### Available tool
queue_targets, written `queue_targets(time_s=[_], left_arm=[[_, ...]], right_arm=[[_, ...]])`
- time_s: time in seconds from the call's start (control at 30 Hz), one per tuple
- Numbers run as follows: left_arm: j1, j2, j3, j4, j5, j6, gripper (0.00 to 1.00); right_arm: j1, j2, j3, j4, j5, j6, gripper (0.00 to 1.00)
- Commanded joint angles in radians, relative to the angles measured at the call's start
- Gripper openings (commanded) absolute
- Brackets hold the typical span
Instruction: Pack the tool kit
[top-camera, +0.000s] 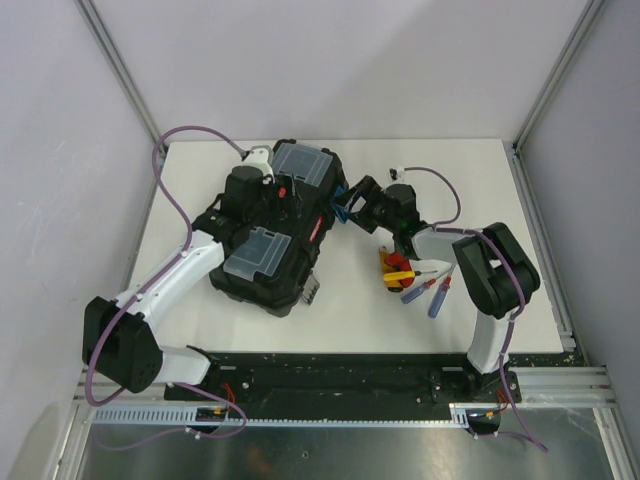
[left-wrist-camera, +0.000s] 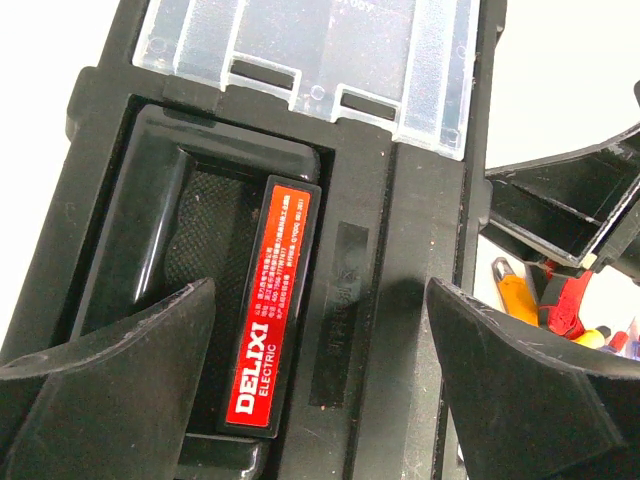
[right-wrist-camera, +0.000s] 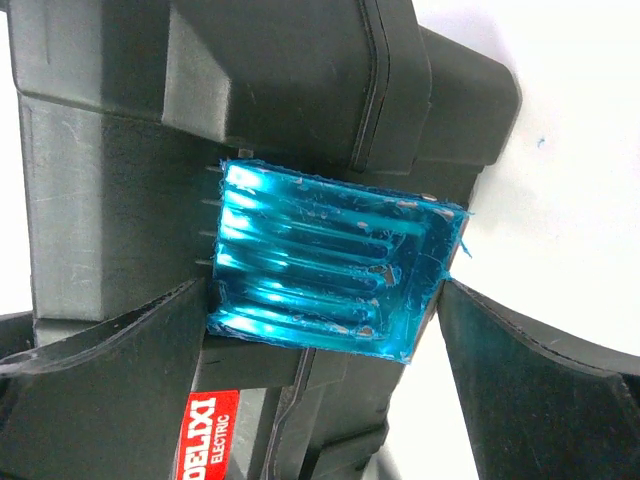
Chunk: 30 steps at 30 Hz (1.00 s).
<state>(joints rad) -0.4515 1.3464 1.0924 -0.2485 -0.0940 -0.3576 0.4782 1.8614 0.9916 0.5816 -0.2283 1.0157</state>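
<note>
The tool kit is a black toolbox lying at an angle on the white table, lid down, with two clear lid compartments. My left gripper hovers open over its handle, whose red label lies between the fingers. My right gripper is open at the box's right side. Its fingers straddle the blue latch, their tips close to both latch edges. Small screwdrivers with red, blue and yellow handles lie on the table to the right of the box.
The table is walled by grey panels at the left, back and right. The right arm's elbow stands just right of the screwdrivers. A purple cable loops over the table's left edge.
</note>
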Motion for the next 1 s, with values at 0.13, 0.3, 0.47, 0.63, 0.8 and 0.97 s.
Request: queue_targets(time_s=[0.13,0.3,0.47,0.63,0.8,0.97], left_arm=[[0.006,0.013,-0.064,-0.187,0.013,-0.001,0.93],[0.005,0.008,-0.068,-0.188,0.011,-0.001,0.93],[0.005,0.017,-0.079,-0.188,0.011,0.002,0.93],[0.006,0.035,-0.102,-0.189,0.012,0.003,0.93],[0.006,0.046,-0.116,-0.187,0.013,0.004,0.93],[0.005,0.053,-0.116,-0.187,0.018,0.008,0.92]], right_arm=[[0.026,0.039,0.035,0.271,-0.083,0.068,0.99],[0.039,-0.011,0.036,0.293,-0.065,0.06,0.99],[0.04,-0.042,0.035,0.342,-0.06,0.077,0.99],[0.039,-0.044,0.033,0.442,-0.082,0.103,0.99],[0.034,-0.019,0.033,0.469,-0.096,0.125,0.99],[0.037,0.01,0.034,0.454,-0.102,0.121,0.99]])
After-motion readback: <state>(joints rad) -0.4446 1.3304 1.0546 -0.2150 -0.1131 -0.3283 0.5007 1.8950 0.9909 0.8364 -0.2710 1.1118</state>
